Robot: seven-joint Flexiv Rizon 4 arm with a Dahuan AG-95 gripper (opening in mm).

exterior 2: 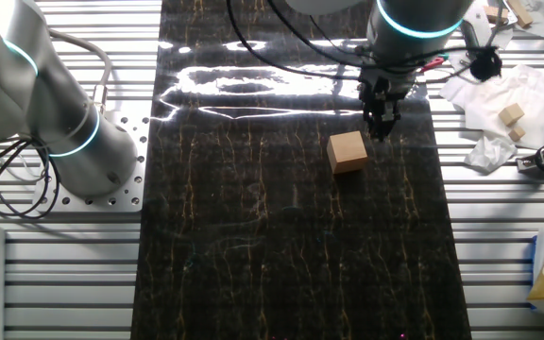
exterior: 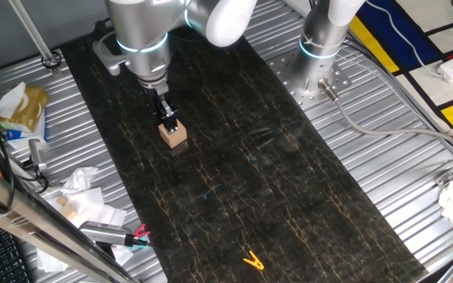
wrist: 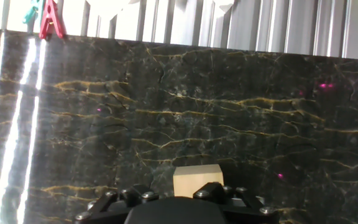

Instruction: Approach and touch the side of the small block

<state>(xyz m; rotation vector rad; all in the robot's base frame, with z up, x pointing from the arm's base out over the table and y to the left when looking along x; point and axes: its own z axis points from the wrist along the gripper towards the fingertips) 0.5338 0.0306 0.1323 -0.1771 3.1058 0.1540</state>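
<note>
The small block [exterior: 174, 137] is a plain light-brown wooden cube resting on the dark marbled mat [exterior: 274, 181]. It also shows in the other fixed view [exterior 2: 348, 151] and low in the hand view [wrist: 196, 179], just beyond the hand's black body [wrist: 173, 211]. My gripper [exterior: 167, 123] points down with its black fingers together, its tip right beside the block's far side. In the other fixed view the gripper [exterior 2: 381, 129] stands just right of the block. I cannot tell whether the tip touches the block. Nothing is held.
A yellow clip [exterior: 252, 260] lies near the mat's front end. Crumpled white paper with pale wood bits [exterior 2: 499, 109] lies on the ribbed metal table beside the mat. A red clip [wrist: 50, 22] lies past the mat's edge. A second arm's base [exterior 2: 64, 132] stands on the other side.
</note>
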